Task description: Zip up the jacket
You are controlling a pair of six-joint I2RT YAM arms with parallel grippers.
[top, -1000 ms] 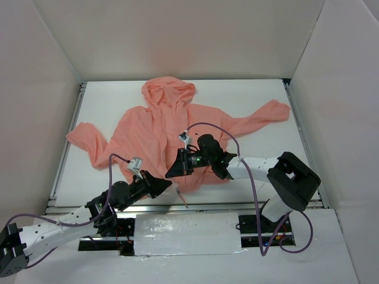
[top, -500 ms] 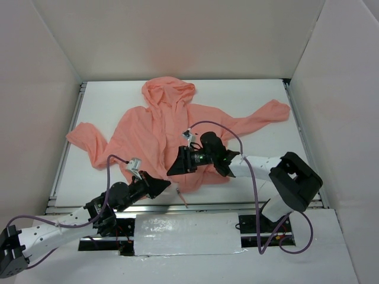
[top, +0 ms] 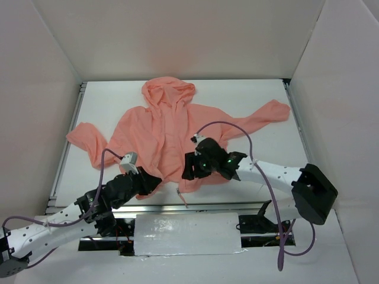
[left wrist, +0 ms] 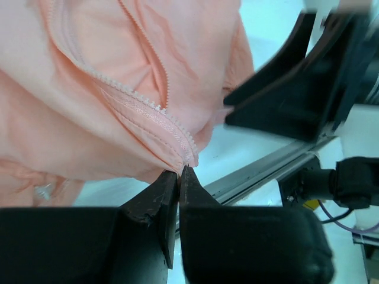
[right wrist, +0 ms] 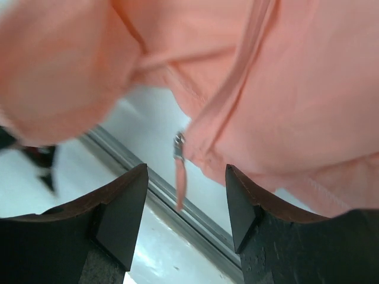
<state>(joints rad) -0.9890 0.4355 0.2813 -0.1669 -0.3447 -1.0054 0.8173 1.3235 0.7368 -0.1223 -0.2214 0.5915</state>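
You find the jacket point(top: 172, 133) lying flat on the white table point(top: 260, 94), with its hood point(top: 169, 92) toward the far side and its sleeves spread left and right. The fabric is thin, salmon-pink and wrinkled. At the near hem the front stands open and the two zipper edges part.

The left gripper point(left wrist: 179, 176) is clenched on the jacket at the bottom end of one zipper tape point(left wrist: 151, 109). The white teeth run up from its fingertips.

The right gripper point(right wrist: 185, 173) is released, jaws apart with nothing grasped, just right of the left gripper over the near hem. The slider point(right wrist: 178, 146), with its pink pull, hangs at the other zipper edge. It appears clear of both fingers, and the wrist view confirms this.
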